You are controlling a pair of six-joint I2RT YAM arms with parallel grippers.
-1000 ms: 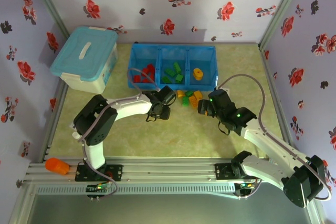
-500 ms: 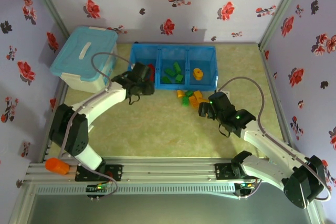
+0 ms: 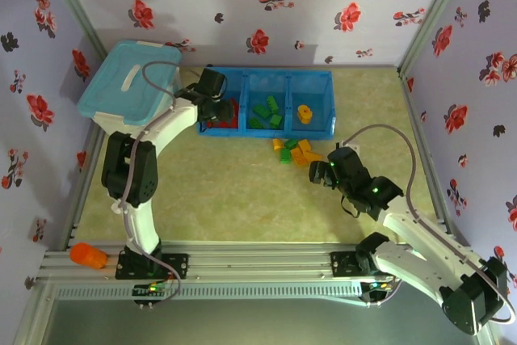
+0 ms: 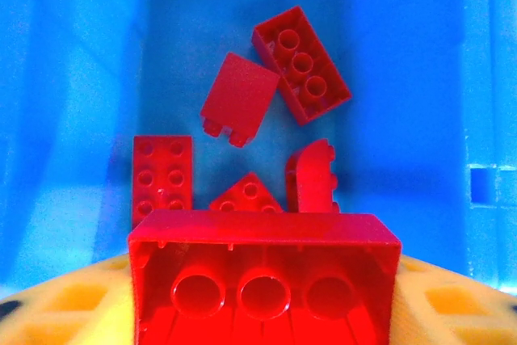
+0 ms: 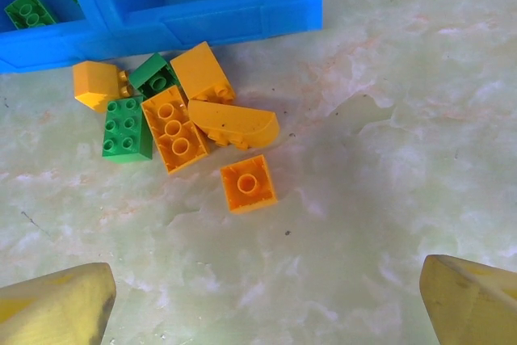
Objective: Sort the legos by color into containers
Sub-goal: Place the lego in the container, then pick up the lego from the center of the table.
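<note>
light: bright, even, diffuse | shadows: short, soft-edged, hugging the loose legos [image 5: 194, 123] on the table [image 5: 388, 159] | glare: faint pale sheen on table | left wrist: tray [image 4: 404, 78] blue oversaturated, nearest red brick [image 4: 262, 280] soft, left fingers [image 4: 452, 300] blurred | right wrist: sharp centre, right fingers [image 5: 52, 309] out of focus at bottom corners | top: slightly soft overall

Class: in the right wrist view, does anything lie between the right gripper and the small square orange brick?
Nothing visible does. Bare table separates the open right gripper from the square orange brick; the other loose bricks lie beyond it, nearer the blue tray.
</note>
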